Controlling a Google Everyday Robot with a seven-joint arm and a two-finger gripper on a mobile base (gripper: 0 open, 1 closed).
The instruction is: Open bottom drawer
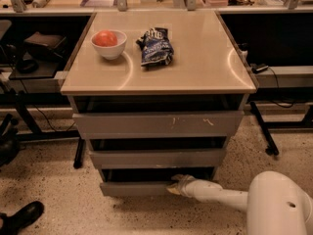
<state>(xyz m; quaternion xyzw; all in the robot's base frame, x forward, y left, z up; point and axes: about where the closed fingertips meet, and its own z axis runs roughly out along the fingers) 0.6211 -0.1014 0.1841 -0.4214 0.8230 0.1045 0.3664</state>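
Observation:
The bottom drawer (134, 188) is a plain grey handleless front, the lowest and narrowest of three in the cabinet under the beige table top. A dark gap shows above it. My gripper (177, 184) sits at the drawer's top edge, right of its middle, with the white arm (220, 195) reaching in from the lower right. The gripper touches the front's upper edge.
Above are the mid-width drawer front (156, 158) and the widest scratched one (157, 124). On the table top (205, 58) stand a white bowl with a red fruit (108, 42) and a dark chip bag (154, 46). A black shoe (20, 218) is at lower left; black stand legs (264, 131) flank the cabinet.

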